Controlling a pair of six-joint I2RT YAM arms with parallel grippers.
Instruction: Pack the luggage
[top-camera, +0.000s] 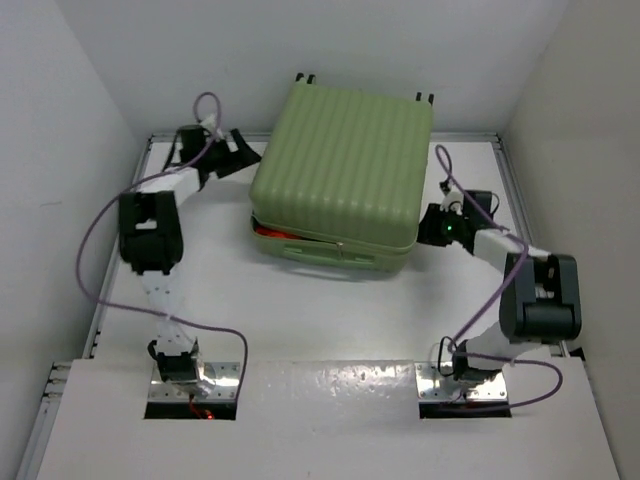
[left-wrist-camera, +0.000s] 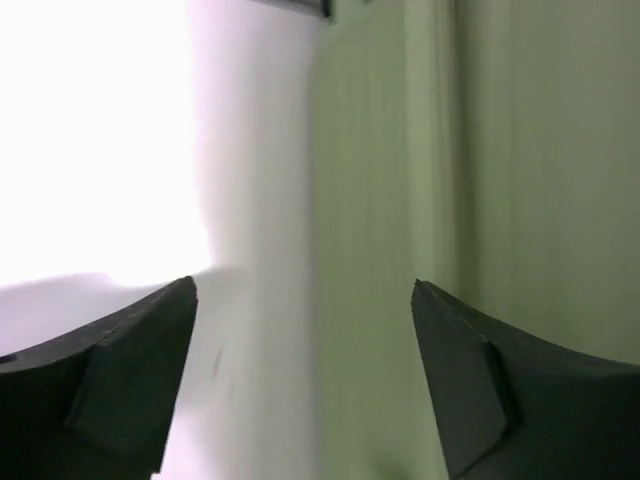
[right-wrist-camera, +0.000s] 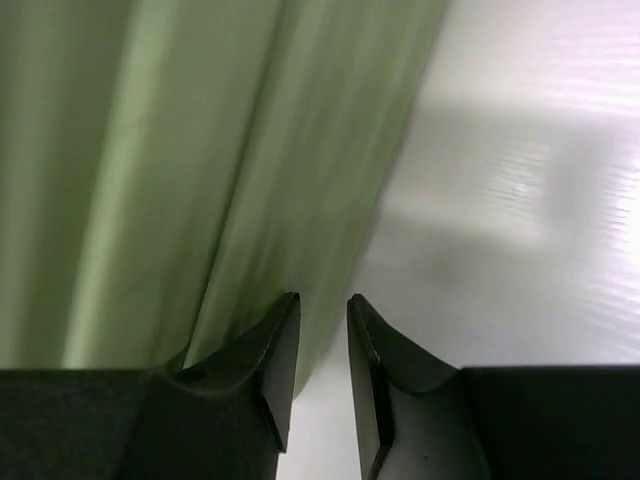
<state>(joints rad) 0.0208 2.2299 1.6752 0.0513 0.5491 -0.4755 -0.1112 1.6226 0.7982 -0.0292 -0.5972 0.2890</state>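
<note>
Right of centre: right end effector (top-camera: 432, 226) narrowed to a slit, gripping nothing, just beside the luggage (top-camera: 345, 165). Upper centre of the bench (top-camera: 300, 320): luggage lying flat, lid almost down, something red (top-camera: 268, 232) showing in the seam. Looks rigid, slick, bulky; best pressed on the lid or taken by its rim. Upper left: left end effector (top-camera: 238, 150) spread wide, empty.
</note>
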